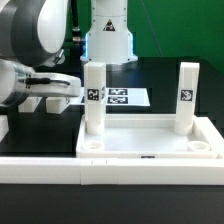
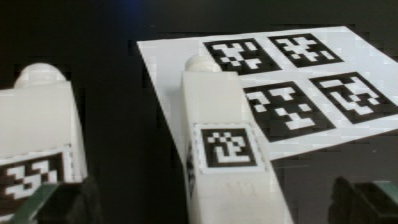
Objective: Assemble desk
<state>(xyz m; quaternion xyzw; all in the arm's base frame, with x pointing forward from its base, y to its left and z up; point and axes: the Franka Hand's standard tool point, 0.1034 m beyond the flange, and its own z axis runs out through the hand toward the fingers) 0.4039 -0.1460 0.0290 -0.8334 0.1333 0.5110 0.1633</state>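
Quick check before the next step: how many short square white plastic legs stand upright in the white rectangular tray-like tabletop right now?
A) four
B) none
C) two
C: in the exterior view, one square white leg stands at a far corner of the white tray-like tabletop, another leg stands at the other far corner, and the near sockets show empty.

No words, nos. or brands legible; only b/w marker tags: 4 on the marker board [image 2: 178, 58], the others on the white legs.
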